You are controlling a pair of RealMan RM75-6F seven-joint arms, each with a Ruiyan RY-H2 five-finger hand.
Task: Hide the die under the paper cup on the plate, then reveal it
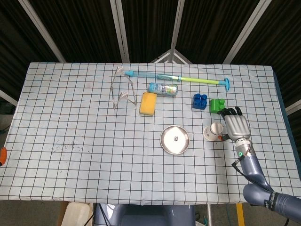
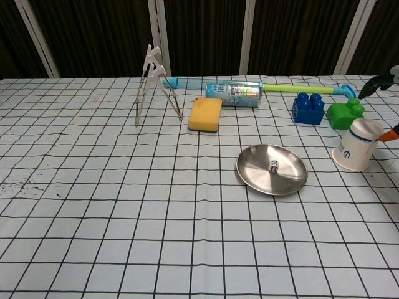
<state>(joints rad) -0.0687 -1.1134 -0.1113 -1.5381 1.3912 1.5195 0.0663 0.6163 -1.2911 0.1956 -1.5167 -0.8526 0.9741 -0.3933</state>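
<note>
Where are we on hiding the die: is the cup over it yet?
Not yet. The die already sits uncovered in the plate. The paper cup stands mouth-down on the table right of the plate, and the right robot hand is beside it, not visibly gripping. Left: grasp the cup, cover the die, then lift.

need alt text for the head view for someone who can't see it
A robot's right hand hovers open beside a paper cup on a checkered table, with a die lying uncovered in a metal plate just left of the cup. Behind them sit a yellow sponge, a can, and blue and green toy blocks.
</note>
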